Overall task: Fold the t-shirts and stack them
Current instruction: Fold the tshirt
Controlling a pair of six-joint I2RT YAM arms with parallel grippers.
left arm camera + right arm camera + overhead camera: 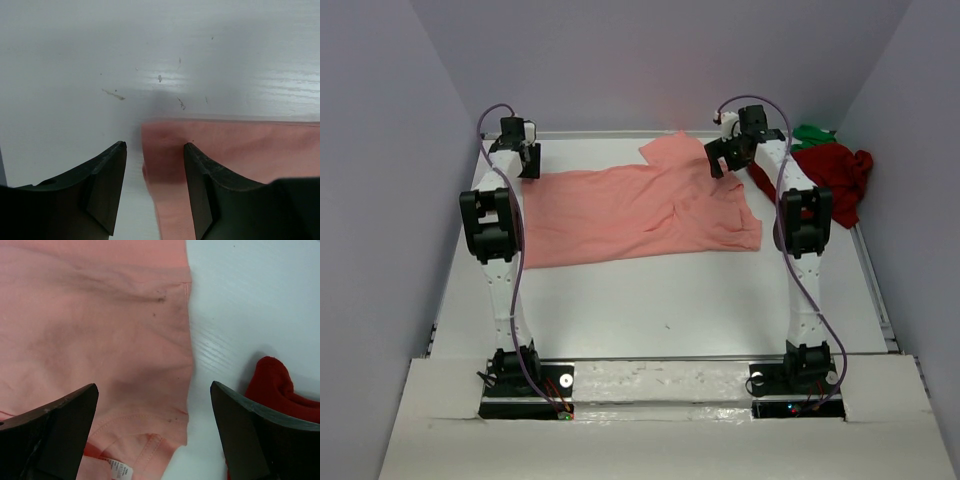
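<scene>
A salmon-pink t-shirt (pixel 630 205) lies spread flat across the far half of the white table (pixel 670 300). My left gripper (pixel 528 163) hovers at the shirt's left end. In the left wrist view it (pixel 155 147) is open, with the corner of the pink cloth (pixel 235 145) below and between its jaws, nothing pinched. My right gripper (pixel 718 162) hangs over the shirt's right part. In the right wrist view it (pixel 154 387) is wide open above the pink shirt's edge (pixel 100 325) near the collar label (pixel 117 470). A dark red t-shirt (pixel 835 175) (pixel 272 382) lies crumpled at the far right, with a green t-shirt (pixel 812 133) behind it.
Grey walls close the table in at the back and both sides. A white board (pixel 660 380) runs along the near edge by the two arm bases. The right arm's upper links (pixel 805 220) stand between the pink shirt and the red one.
</scene>
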